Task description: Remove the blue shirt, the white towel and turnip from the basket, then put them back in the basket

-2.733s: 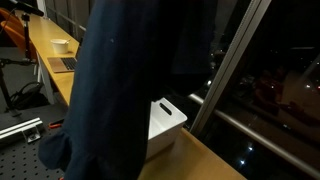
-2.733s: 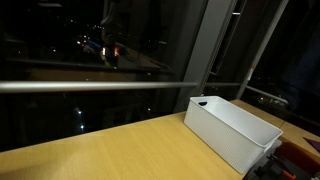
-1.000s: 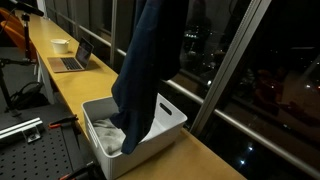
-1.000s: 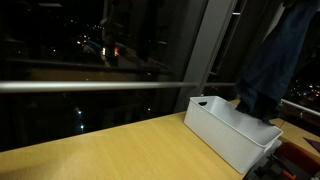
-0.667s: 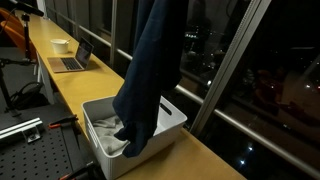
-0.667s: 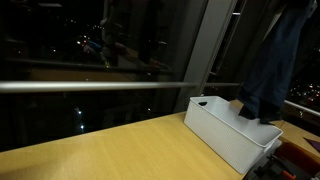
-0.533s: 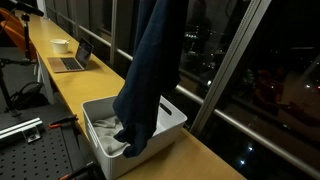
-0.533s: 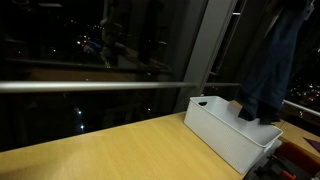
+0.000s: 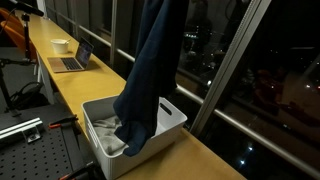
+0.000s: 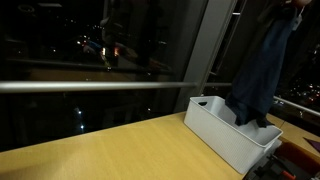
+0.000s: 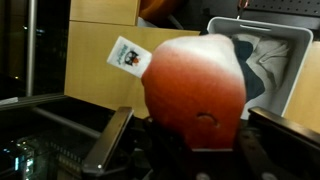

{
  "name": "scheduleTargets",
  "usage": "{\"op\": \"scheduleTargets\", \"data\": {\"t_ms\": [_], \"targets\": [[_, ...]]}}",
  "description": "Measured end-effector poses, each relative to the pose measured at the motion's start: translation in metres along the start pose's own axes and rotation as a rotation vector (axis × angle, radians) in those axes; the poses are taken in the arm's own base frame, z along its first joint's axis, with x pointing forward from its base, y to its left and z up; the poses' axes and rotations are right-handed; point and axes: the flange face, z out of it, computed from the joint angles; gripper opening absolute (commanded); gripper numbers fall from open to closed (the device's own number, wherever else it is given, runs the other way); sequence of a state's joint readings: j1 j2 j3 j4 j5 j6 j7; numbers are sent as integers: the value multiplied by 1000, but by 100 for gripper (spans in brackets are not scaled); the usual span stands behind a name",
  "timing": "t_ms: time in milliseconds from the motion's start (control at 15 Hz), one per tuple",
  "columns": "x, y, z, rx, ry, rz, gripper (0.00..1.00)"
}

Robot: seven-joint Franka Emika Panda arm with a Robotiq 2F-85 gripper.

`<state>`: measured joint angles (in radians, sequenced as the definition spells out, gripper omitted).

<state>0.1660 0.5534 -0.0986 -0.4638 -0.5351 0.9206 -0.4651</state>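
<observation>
Shirt (image 9: pixel 148 70), big and blue, hangs from high up, so its end can drop into the white basket (image 9: pixel 170 128) where the towel (image 11: pixel 262 58) lies. The fingers of the gripper (image 11: pixel 195 138) squeeze the shirt.

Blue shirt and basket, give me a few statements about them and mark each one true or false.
1. The blue shirt hangs from above, its lower end down in the white basket. True.
2. Apart from the shirt, the basket holds nothing. False: a white towel lies crumpled inside it.
3. An open laptop sits on the counter behind the basket. True.
4. The basket is tipped on its side. False: it stands upright on the wooden tabletop in both exterior views.
</observation>
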Motion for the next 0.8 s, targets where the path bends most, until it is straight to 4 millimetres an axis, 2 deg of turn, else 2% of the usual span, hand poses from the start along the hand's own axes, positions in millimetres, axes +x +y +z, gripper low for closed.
{"op": "scheduleTargets", "data": {"t_ms": [333, 733, 800], "targets": [[27, -7, 29, 84, -17, -54, 3], [49, -21, 48, 134, -33, -95, 3], [51, -24, 50, 140, -35, -99, 19]]}}
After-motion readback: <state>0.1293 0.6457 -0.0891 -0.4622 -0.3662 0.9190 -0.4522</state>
